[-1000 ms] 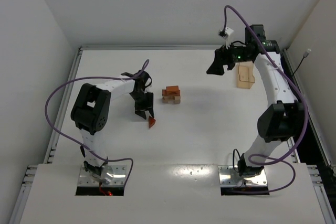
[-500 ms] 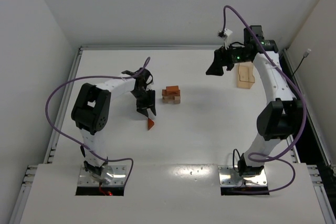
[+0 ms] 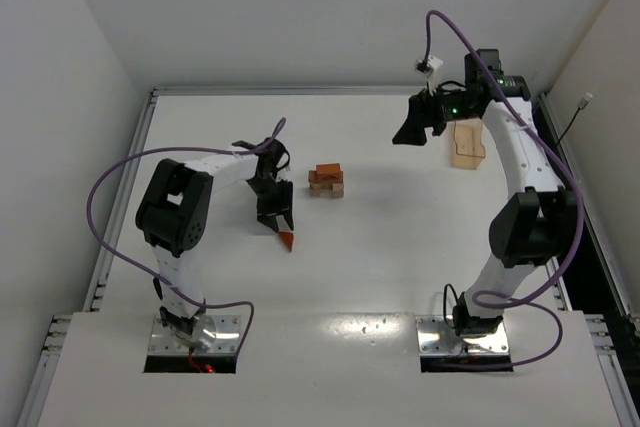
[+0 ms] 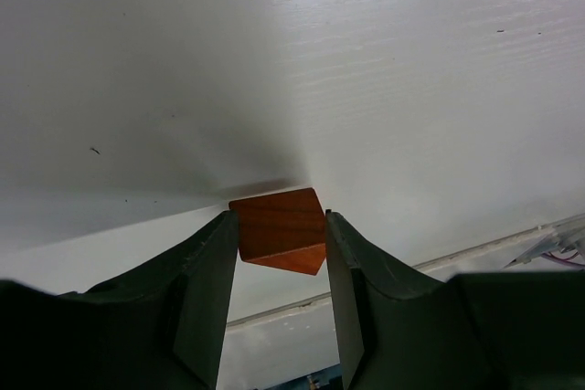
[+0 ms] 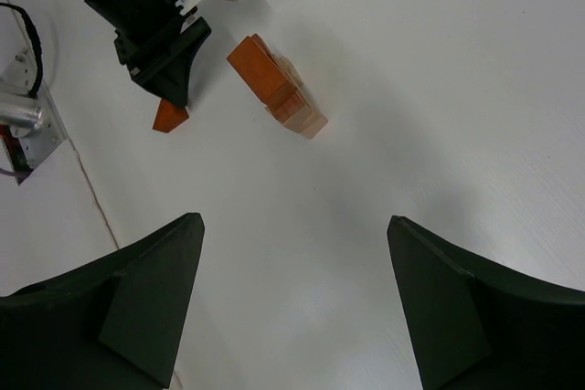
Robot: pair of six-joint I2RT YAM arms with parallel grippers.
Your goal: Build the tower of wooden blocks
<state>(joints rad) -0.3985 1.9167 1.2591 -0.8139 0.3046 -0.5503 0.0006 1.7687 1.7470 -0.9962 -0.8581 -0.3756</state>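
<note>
From my seat, the white worktop (image 3: 400, 257) has its left edge running along a metal rail (image 3: 128, 177) against the left wall. There is a strip of bare surface between that rail and the left arm.

The left pincer (image 3: 281, 231) points down left of centre, clenched on a small reddish-brown wooden block with a pointed end (image 4: 279, 237). In the left wrist view both dark fingers (image 4: 212, 267) press its flat sides, with the point sticking out past the tips. I cannot tell whether the block touches the surface.

Just right of it and a little farther off stands the wood block tower (image 3: 325, 180), with light tan pieces below and reddish-brown ones on top. A gap of bare worktop lies between it and the held block. The near half of the worktop in front of the tower is open.

Farther right, the right pincer (image 3: 412, 125) hangs high near the far edge, released, with its jaws spread wide and nothing between them. It is well apart from the tower. Beside it, by the far right edge, lies a light-tan flat wooden tray (image 3: 466, 145).
</note>
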